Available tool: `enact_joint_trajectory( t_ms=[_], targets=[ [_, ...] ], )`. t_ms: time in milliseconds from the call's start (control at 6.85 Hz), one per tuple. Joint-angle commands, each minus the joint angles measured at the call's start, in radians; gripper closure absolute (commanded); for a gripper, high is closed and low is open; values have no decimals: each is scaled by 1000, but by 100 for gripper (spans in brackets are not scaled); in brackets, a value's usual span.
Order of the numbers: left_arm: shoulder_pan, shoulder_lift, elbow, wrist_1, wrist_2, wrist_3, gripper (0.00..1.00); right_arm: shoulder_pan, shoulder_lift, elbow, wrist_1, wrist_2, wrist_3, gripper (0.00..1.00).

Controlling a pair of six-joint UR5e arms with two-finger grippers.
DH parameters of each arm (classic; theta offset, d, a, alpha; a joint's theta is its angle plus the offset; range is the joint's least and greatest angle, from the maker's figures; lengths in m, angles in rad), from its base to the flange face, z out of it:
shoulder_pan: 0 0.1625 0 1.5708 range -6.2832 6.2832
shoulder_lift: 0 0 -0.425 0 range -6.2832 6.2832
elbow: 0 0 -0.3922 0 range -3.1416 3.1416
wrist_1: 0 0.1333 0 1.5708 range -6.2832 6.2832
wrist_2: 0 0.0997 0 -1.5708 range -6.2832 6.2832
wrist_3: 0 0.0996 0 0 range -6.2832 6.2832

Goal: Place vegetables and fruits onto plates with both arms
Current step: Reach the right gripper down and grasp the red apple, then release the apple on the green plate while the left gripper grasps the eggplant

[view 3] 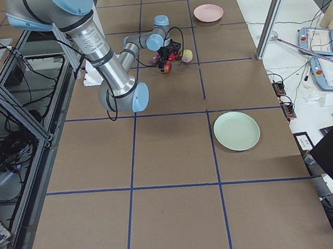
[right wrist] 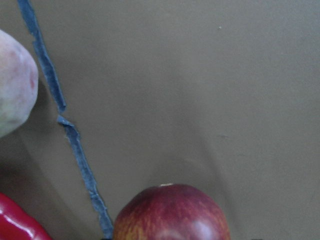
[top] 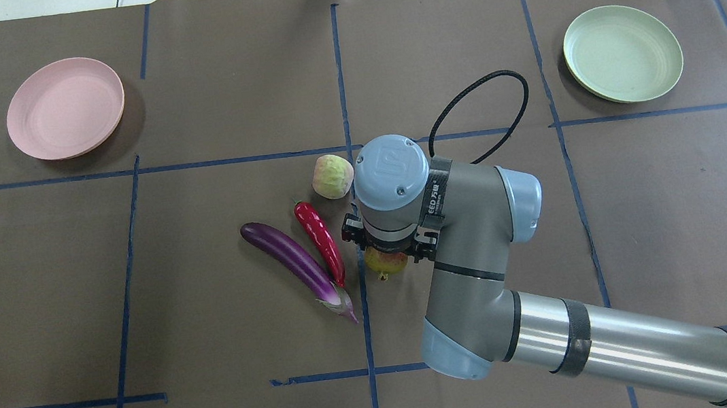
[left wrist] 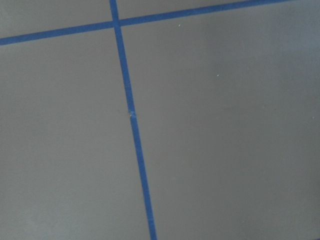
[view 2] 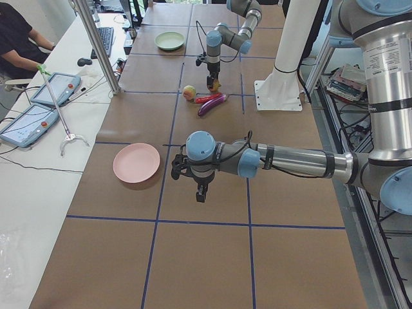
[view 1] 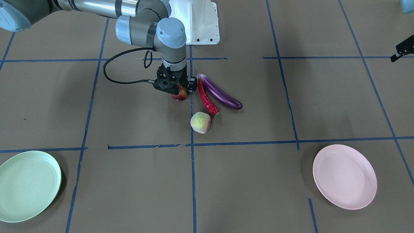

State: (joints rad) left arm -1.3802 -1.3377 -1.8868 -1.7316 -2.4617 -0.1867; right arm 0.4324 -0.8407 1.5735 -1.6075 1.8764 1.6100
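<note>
My right gripper (view 1: pixel 179 89) is straight over the dark red fruit (view 1: pixel 179 94), which looks to rest on the table. The gripper's fingertips are not yet closed on the fruit. The fruit fills the bottom of the right wrist view (right wrist: pixel 171 212). The red chili pepper (view 1: pixel 207 98) and purple eggplant (view 1: pixel 220 93) lie just beside it. The pale yellow-green fruit (view 1: pixel 201 122) sits a little further from the robot. The mint green plate (top: pixel 622 53) and pink plate (top: pixel 65 108) are both empty. My left gripper (view 2: pixel 201 193) hovers near the pink plate; I cannot tell its state.
Brown paper with blue tape lines covers the table (top: pixel 217 357). The white base block (view 1: pixel 197 22) stands at the robot's edge. An operator (view 2: pixel 16 38) sits at a side desk with tablets (view 2: pixel 29 122). A metal pole (view 2: pixel 103 48) rises at that table edge.
</note>
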Motion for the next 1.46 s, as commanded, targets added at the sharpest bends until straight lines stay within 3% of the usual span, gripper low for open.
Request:
enact_joint_trajectory(
  t_ms=[0,146,438,730,1022,1168,1314],
  targets=[
    [125,-3,-2,-216,0,-298,0,-3,-4,-3,3,0,-2,87],
    [191,-33,-3,-288,0,-461,0,29,-9,23,-6,13,-10,100],
    [327,-168,-41,-301,7,-760,0,199,-108,175,-45,87,-126,100],
    [515,-361,-38,-295,67,-1144,0,371,-167,172,-46,139,-407,100],
    [703,-493,-28,-252,321,-1446,0,524,-175,-8,-28,136,-739,100],
    [774,-570,-15,-165,419,-1535,0,586,-173,-95,-10,136,-854,100],
    [815,-663,17,-37,491,-1586,0,626,-175,-222,106,132,-881,100]
  ],
)
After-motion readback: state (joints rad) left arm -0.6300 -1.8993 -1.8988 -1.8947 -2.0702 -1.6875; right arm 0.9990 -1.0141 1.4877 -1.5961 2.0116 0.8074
